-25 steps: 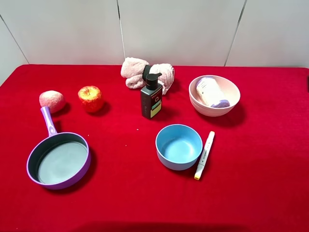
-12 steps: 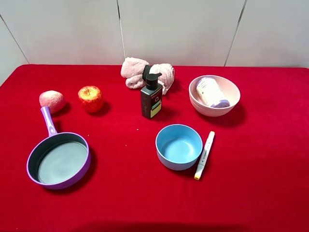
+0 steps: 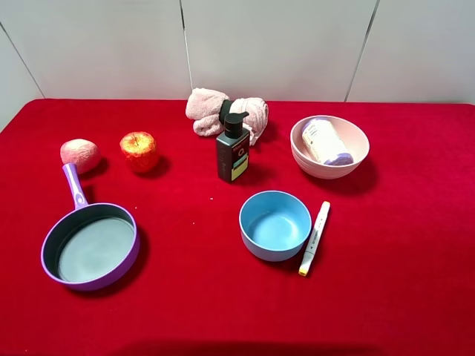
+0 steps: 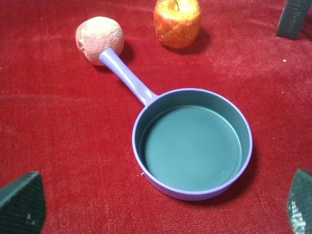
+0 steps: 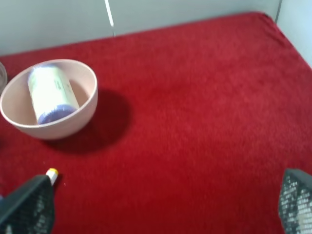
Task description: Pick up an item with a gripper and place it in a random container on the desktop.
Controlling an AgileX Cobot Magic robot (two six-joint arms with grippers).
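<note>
The white roll with pale purple ends [image 3: 325, 142] lies inside the pale pink bowl [image 3: 355, 159] at the back right of the red table; the right wrist view shows the roll [image 5: 50, 95] in the bowl [image 5: 80, 114] too. Neither arm shows in the high view. My right gripper [image 5: 161, 204] is open and empty, well back from the bowl, with only its fingertips [image 5: 29, 207] showing. My left gripper [image 4: 161, 200] is open and empty over the purple pan [image 4: 243, 161], fingertips [image 4: 22, 202] at the frame corners.
A blue bowl [image 3: 256, 245] and a white marker pen [image 3: 315, 237] lie mid-table. A dark pump bottle [image 3: 232, 151] stands before a pink towel [image 3: 211, 107]. An apple [image 3: 139, 150] and a pinkish fruit [image 3: 79, 154] sit back left, above the purple pan [image 3: 52, 267].
</note>
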